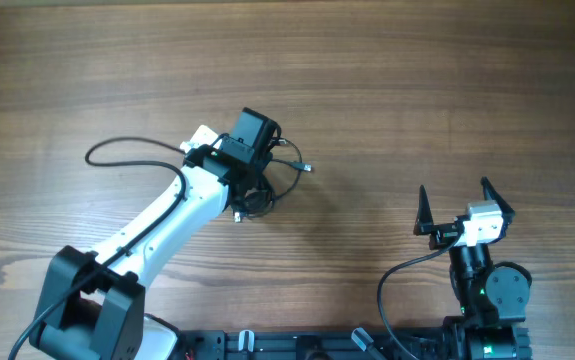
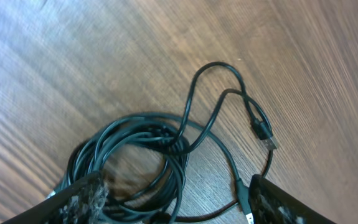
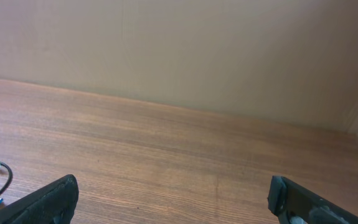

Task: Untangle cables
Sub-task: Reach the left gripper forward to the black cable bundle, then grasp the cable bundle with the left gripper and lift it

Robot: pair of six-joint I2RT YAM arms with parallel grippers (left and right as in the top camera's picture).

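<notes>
Wooden table (image 1: 417, 80) carries one tangle of cables (image 2: 166, 142), directly under my left gripper (image 2: 175, 186); its jaws stand apart above the coil and grip nothing; my right gripper (image 1: 454, 190) waits well apart, wide open and empty; I judge the untangling hardly begun; next I must pinch one loose strand only; I count three plug ends (image 2: 264, 134).
</notes>
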